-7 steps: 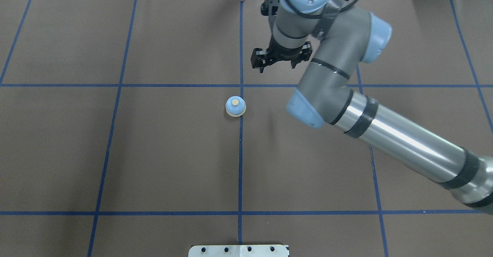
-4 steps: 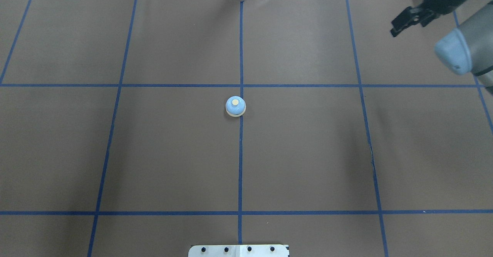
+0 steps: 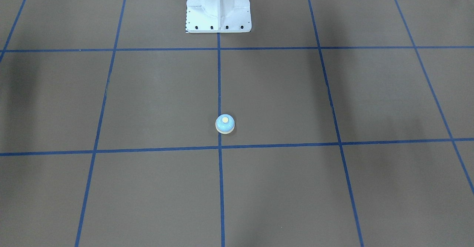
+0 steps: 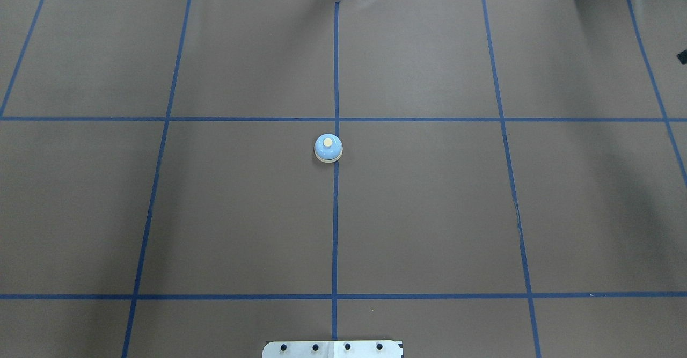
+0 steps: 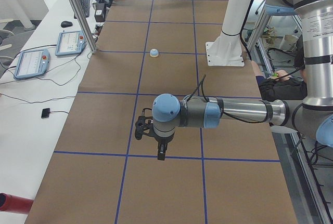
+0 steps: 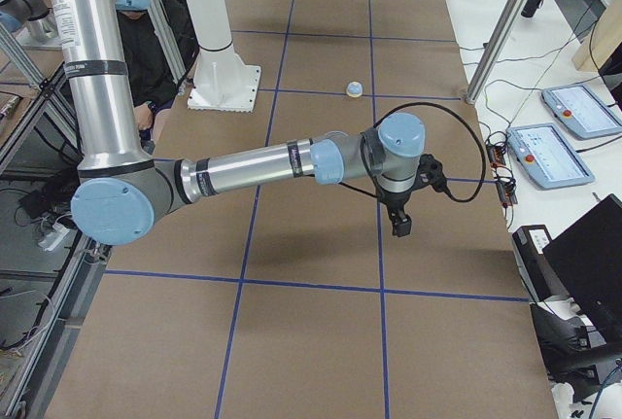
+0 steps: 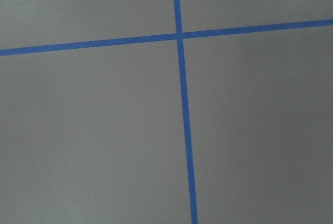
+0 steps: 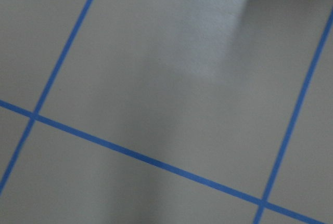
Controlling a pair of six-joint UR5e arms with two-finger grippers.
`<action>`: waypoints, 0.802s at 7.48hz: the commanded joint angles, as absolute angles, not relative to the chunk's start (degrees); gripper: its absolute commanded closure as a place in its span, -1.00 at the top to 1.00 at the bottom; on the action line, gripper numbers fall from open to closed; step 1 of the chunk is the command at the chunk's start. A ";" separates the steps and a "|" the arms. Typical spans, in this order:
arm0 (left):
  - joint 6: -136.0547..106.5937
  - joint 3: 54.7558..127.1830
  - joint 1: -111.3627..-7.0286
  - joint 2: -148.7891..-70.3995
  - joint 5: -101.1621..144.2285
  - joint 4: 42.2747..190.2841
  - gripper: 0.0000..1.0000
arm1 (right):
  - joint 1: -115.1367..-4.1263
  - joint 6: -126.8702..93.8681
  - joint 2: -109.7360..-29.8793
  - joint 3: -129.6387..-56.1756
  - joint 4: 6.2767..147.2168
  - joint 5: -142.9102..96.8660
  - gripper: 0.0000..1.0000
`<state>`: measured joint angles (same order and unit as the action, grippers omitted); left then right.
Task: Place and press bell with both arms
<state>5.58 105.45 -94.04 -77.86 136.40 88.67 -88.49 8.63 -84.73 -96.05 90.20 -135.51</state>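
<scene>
The light-blue bell (image 4: 328,148) with its cream button stands upright on the brown mat, on the centre blue tape line; it also shows in the front view (image 3: 225,124) and small in both side views (image 5: 154,53) (image 6: 356,89). No gripper is near it. My left gripper (image 5: 161,153) hangs over the mat far toward the table's left end. My right gripper (image 6: 399,225) hangs over the mat far toward the right end. Both are open. Both wrist views show only mat and blue tape.
The white bolted pedestal (image 3: 218,6) stands at the robot's side of the table (image 4: 333,349). Teach pendants lie on the side bench (image 5: 31,63) (image 6: 573,108). Metal frame posts stand at the far table edge (image 5: 78,11) (image 6: 505,35).
The right arm has swung away from beside the bell, out to the right, and left the overhead view. The bell has not moved.
</scene>
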 commanded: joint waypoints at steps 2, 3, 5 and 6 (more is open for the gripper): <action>5.62 106.08 -97.02 -77.26 140.59 89.03 1.00 | -91.58 4.00 -92.28 -100.37 90.09 -135.09 1.00; 5.63 106.26 -97.21 -77.17 141.23 89.21 1.00 | -89.93 1.78 -92.02 -100.46 90.00 -134.91 1.00; 5.54 106.44 -97.29 -77.17 140.72 89.30 1.00 | -87.98 1.32 -91.50 -100.46 90.00 -134.38 1.00; 5.54 106.44 -97.29 -77.08 140.54 89.30 1.00 | -87.46 0.01 -91.49 -100.55 89.83 -134.38 1.00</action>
<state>5.57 106.39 -97.23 -77.16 140.75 89.25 -88.28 1.34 -91.57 -100.43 89.96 -134.47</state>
